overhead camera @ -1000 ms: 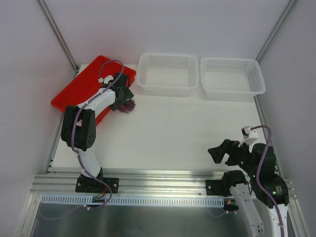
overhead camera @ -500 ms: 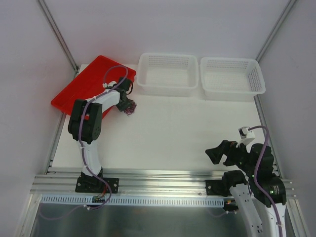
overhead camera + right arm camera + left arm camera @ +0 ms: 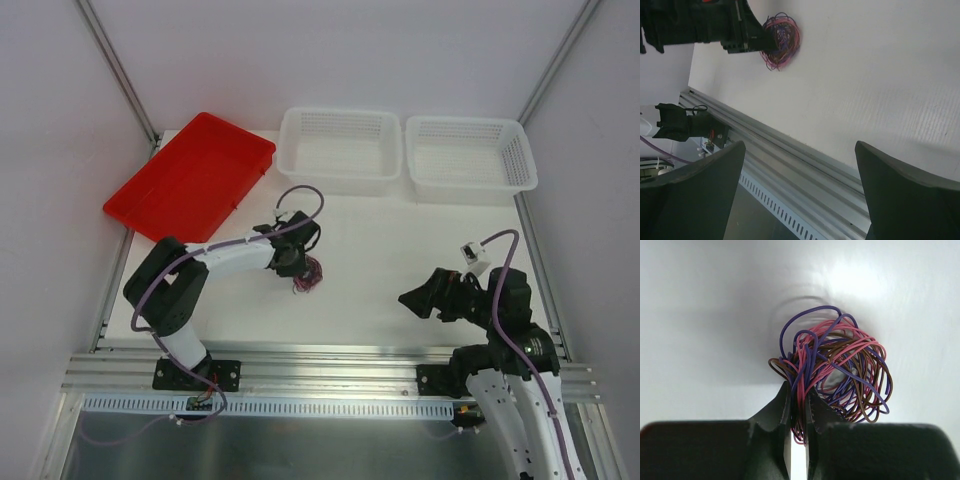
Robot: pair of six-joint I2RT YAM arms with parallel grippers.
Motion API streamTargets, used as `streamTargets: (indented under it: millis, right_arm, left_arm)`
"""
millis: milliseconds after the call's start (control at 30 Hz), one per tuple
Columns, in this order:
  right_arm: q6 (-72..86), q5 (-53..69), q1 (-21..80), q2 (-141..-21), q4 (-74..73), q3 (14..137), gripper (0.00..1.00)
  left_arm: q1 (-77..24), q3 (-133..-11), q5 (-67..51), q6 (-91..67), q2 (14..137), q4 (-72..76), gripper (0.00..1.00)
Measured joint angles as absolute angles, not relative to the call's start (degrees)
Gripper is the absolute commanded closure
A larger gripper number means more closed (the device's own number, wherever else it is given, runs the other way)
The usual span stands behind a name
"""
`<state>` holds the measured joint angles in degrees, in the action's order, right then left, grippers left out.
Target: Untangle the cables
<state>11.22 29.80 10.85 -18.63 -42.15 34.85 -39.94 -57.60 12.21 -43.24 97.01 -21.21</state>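
The left gripper [image 3: 798, 402] is pressed together on the cables [image 3: 835, 370], its two dark fingers [image 3: 775, 412] nipping a few strands at the near edge of the bundle. The cables form one loose, rounded knot of very thin wires in purple, pink and brown, looped through one another many times. The rest of the knot sticks out past the fingertips.

From above, the left arm reaches forward and to the right from its base. The knot sits over the white table [image 3: 400, 240], just left of its centre line. It is well apart from the red tray [image 3: 190, 180] at the far left corner, and near the centre line in front of the two white mesh baskets [image 3: 340, 150] along the far edge. The wrist view shows a soft shadow on the table beyond the knot, so it seems to hang slightly above the surface rather than lie on it, though I cannot be sure.

The right gripper [image 3: 799, 150] is spread wide with nothing between its fingers. It hovers over the near right part of the table, close to the aluminium rail [image 3: 330, 365], and points towards the left arm. Its camera shows the knot in the distance, at the tip of the left claw.
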Motion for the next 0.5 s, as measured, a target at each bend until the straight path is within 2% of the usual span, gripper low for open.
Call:
streamTargets:
  millis: [100, 333, 367, 467, 500]
  right_arm:
    - [12.2, 30.2, 11.2, -22.6, -38.2, 33.0, 0.03]
    - [14.6, 27.3, 18.7, -34.6, -25.6, 32.1, 0.02]
    - [15.0, 25.9, 20.8, -36.5, -23.8, 32.0, 0.02]
    - [15.8, 22.0, 26.9, -42.7, -18.0, 32.0, 0.01]
    - [15.9, 20.6, 28.8, -44.9, -16.3, 32.0, 0.06]
  left_arm:
    - [-47.1, -55.0, 10.8, -43.2, 94.5, -21.5, 0.96]
    - [-57.1, -54.1, 8.5, -42.4, 93.2, -21.7, 0.73]
    - [-57.2, -53.7, 8.3, -42.5, 92.8, -21.7, 0.66]
    - [-57.2, -51.8, 8.2, -42.8, 89.8, -21.9, 0.53]
    - [-57.2, -51.1, 8.4, -43.0, 88.4, -22.0, 0.41]
